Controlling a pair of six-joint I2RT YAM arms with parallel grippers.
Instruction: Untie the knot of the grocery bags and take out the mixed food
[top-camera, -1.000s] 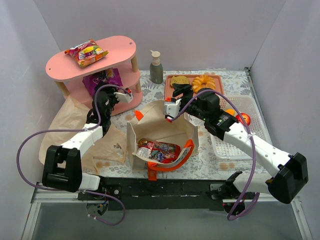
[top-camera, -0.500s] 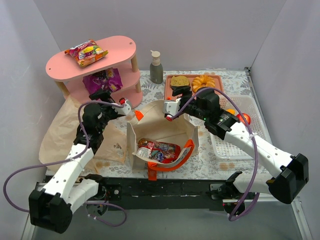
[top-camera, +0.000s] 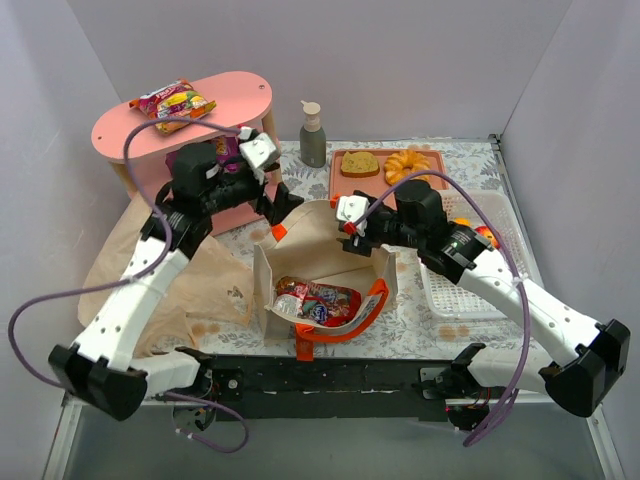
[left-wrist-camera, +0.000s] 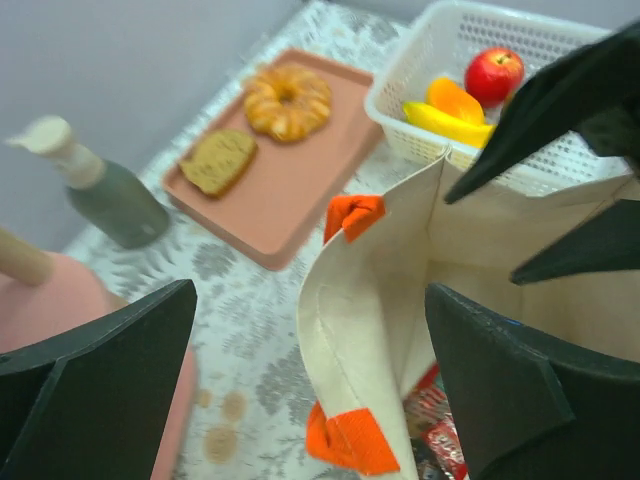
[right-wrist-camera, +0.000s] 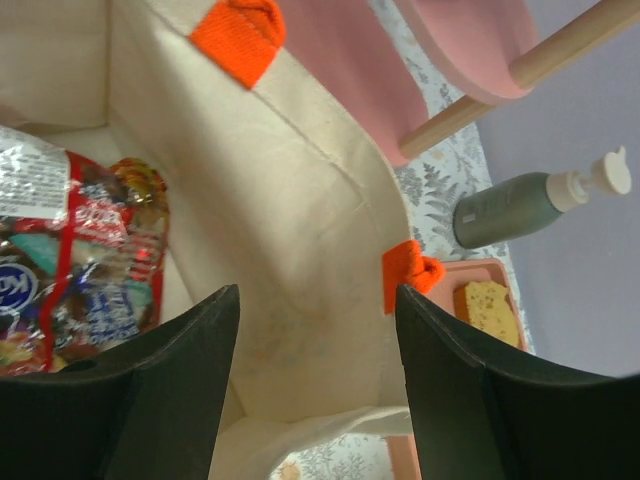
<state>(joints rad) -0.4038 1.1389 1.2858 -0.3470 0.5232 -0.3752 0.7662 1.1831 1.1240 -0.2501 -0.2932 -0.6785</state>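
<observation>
hovering over canvas tote (top-camera: 318, 238): left gripper (left-wrist-camera: 310, 310) spread wide | right gripper (right-wrist-camera: 315, 310) spread | apple (left-wrist-camera: 497, 72) clear only from left wrist

You won't find a word, brand or number you can actually read here. The snack packets (right-wrist-camera: 80, 260) inside the canvas tote (right-wrist-camera: 300, 200) show white lettering on a blue patch, but it is cut off at the frame's edge and too blurred to spell out. Print on the red-yellow packet (top-camera: 176, 105) on the pink shelf (top-camera: 250, 100) and on the tan bag (top-camera: 210, 290) is too small.
</observation>
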